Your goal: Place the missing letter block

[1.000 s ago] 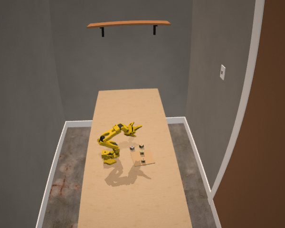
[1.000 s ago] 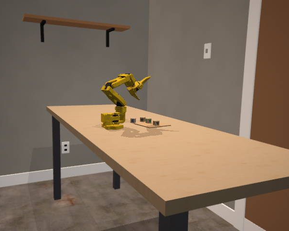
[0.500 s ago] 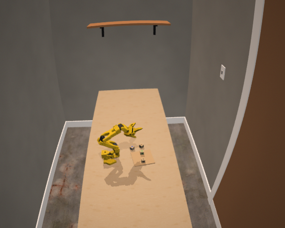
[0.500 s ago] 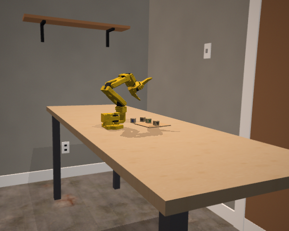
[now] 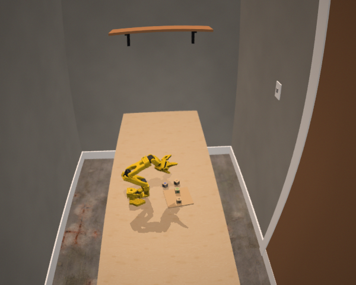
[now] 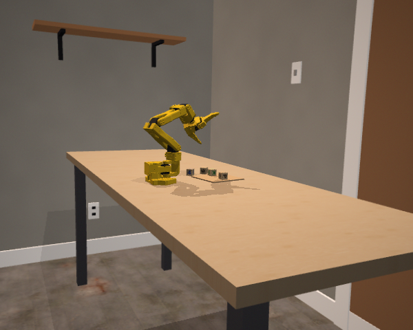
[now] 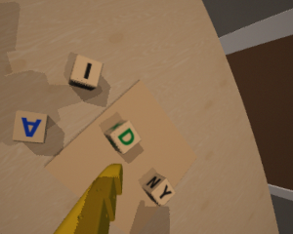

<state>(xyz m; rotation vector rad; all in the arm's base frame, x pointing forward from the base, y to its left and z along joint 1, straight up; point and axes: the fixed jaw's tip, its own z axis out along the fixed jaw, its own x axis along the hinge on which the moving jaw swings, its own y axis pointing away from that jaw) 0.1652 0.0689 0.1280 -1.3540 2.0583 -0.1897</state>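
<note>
A tan mat (image 5: pixel 178 196) lies on the table to the right of my base. On it are a block with a green D (image 7: pixel 126 136) and a block with a black Y (image 7: pixel 158 187), with a gap between them. The D block (image 5: pixel 177 190) and the Y block (image 5: pixel 178 200) also show in the top view. A block with a blue A (image 7: pixel 29 127) lies off the mat on the bare table, also in the top view (image 5: pixel 164 184). A block with a black I (image 7: pixel 86 72) lies off the mat near its far edge. My gripper (image 6: pixel 208 128) is open and empty, high above the blocks.
The table's right edge (image 7: pixel 251 111) runs close beyond the mat. My arm's base (image 5: pixel 136 196) stands left of the blocks. My arm's shadow falls on the table in front of the mat.
</note>
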